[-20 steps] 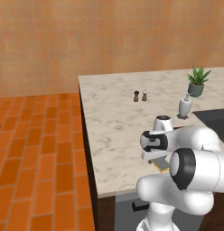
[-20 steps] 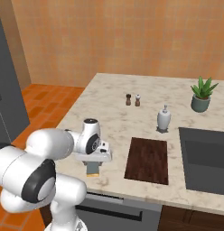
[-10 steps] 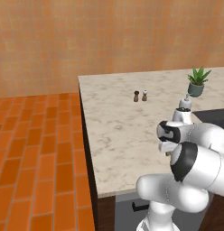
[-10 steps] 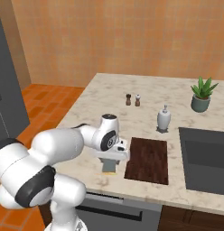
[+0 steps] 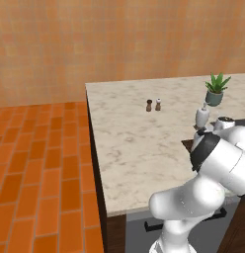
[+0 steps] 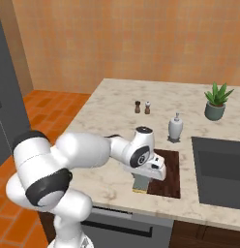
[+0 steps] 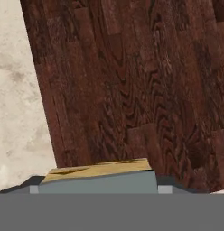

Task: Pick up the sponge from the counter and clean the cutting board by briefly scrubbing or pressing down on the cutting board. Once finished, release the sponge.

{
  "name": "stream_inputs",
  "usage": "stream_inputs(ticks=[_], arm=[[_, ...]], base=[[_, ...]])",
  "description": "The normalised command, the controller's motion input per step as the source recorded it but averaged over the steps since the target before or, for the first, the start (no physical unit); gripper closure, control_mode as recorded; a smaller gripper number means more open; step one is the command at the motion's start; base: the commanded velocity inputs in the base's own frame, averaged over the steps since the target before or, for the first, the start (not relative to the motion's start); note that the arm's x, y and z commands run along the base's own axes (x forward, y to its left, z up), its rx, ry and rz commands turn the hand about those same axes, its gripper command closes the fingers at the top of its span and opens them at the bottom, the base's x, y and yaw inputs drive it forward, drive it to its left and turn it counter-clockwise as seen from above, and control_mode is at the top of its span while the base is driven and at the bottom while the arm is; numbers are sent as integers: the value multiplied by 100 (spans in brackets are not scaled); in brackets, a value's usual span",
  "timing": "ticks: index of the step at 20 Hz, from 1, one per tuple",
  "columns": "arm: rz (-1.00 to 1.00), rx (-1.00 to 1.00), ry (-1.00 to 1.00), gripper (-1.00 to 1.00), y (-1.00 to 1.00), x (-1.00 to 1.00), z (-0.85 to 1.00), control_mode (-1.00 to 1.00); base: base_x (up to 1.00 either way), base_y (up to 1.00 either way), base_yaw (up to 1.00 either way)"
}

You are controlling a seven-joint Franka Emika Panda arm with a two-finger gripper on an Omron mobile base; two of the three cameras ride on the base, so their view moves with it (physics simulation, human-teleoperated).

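Gripper [image 6: 140,183] clamps sponge [image 6: 139,183] at cutting board [image 6: 171,173] edge, prob. touching; plant in pot [image 6: 215,111].

An orange-tan tiled wall [image 5: 109,39] runs behind the kitchen, above a floor of orange-red brick-pattern tiles [image 5: 40,168]. In the right base view a tall dark grey appliance or cabinet [image 6: 6,97] stands at the left edge. Dark brown cabinet fronts [image 6: 204,237] and a grey appliance front with a dark handle [image 5: 154,226] sit below, evenly lit.
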Motion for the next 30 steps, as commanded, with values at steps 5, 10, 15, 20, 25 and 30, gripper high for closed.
stream_inputs(ticks=[5,10,15,20,25,30], arm=[[-6,0,-2,100,-4,41,-10,-100],[-4,0,0,100,33,23,-42,-100],[-1,-3,3,100,-14,2,-56,-100],[0,0,1,100,-40,0,-12,-100],[0,-3,-1,100,-44,0,-16,-100],[0,0,-3,100,-68,-23,-1,-100]], base=[[0,0,0],[0,0,0],[0,0,0],[0,0,0],[0,0,0],[0,0,0]])
